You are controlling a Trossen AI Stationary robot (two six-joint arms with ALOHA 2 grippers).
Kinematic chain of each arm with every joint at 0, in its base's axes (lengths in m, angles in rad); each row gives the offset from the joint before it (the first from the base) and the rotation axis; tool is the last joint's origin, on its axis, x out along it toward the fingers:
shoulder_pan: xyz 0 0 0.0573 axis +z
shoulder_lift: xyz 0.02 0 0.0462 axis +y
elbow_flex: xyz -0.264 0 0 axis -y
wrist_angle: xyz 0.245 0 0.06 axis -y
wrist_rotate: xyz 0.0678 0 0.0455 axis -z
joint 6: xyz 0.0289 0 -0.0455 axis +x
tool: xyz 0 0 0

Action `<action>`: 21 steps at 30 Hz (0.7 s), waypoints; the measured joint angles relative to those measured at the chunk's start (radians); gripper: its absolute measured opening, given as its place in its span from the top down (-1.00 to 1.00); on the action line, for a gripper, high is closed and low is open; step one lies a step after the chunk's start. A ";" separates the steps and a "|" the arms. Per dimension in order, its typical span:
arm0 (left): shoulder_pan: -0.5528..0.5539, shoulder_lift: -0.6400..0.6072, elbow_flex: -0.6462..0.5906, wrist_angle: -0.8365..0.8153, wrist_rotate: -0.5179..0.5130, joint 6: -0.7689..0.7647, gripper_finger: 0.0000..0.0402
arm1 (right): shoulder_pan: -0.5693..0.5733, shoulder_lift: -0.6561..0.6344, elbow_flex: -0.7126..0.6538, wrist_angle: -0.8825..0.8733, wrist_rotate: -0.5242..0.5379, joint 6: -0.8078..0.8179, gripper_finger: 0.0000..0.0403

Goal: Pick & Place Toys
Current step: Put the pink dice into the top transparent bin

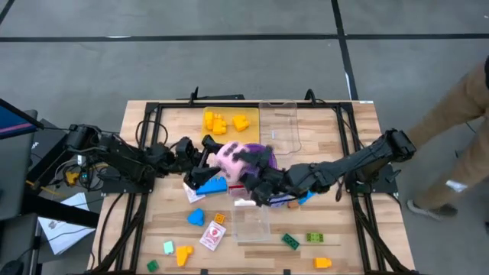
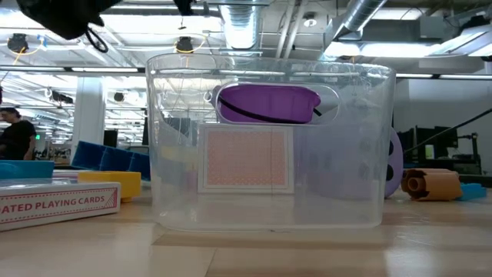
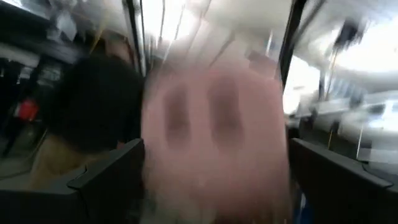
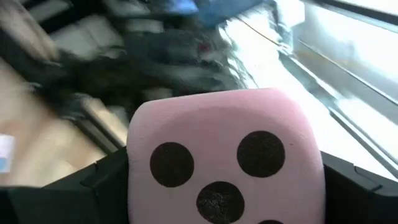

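A pink die with black dots [image 1: 231, 156] is up over the middle of the table, between my two grippers. My right gripper [image 1: 243, 169] reaches in from the table's right and is shut on the die [image 4: 224, 162]. My left gripper [image 1: 208, 162] comes from the table's left; its fingers stand wide, one on either side of the same die [image 3: 214, 130]. Loose toys lie on the wood: blue bricks [image 1: 214, 186], green bricks [image 1: 290, 241], a yellow brick [image 1: 183, 254] and a white-red card box [image 1: 214, 235]. My right gripper pinches the pink die by two opposite faces [image 4: 140, 180] between its two fingers [image 4: 102, 180], with a dotted face toward the wrist. The fingers come about level from the table's right. The die is lifted clear of the table. My left gripper has the die between its spread fingers [image 3: 106, 174]; whether they touch it I cannot tell, the view is blurred.
A yellow tray [image 1: 252, 114] with yellow bricks [image 1: 221, 122] and a clear tray [image 1: 279, 126] sit at the far edge. Another clear tray [image 1: 252, 225] stands near the front, a card behind its wall [image 2: 246, 158]. A purple object [image 1: 261, 156] lies beside the die. A person [image 1: 458, 114] stands at the right.
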 joint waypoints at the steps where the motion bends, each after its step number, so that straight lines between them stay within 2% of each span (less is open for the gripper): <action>1: 0.000 0.003 -0.003 -0.022 0.005 0.000 -0.93 | 0.004 -0.021 0.003 -0.008 0.030 0.007 -0.71; 3: 0.004 0.009 -0.011 -0.038 0.013 -0.002 -0.94 | 0.013 -0.057 -0.001 -0.034 0.082 0.024 -0.71; 6: 0.016 -0.002 -0.007 0.005 0.010 -0.009 -0.94 | 0.022 -0.093 -0.030 -0.133 0.094 0.097 -0.71; 12: 0.046 -0.002 -0.007 -0.019 0.034 0.003 -0.88 | 0.052 -0.215 -0.039 -0.360 0.121 0.366 -0.70; 16: 0.057 -0.045 -0.007 -0.116 0.038 0.084 -0.84 | 0.056 -0.249 -0.049 -0.606 0.200 0.579 -0.70; 21: 0.059 -0.188 -0.006 -0.340 0.028 0.197 -0.79 | 0.056 -0.310 -0.045 -0.893 0.294 0.917 -0.70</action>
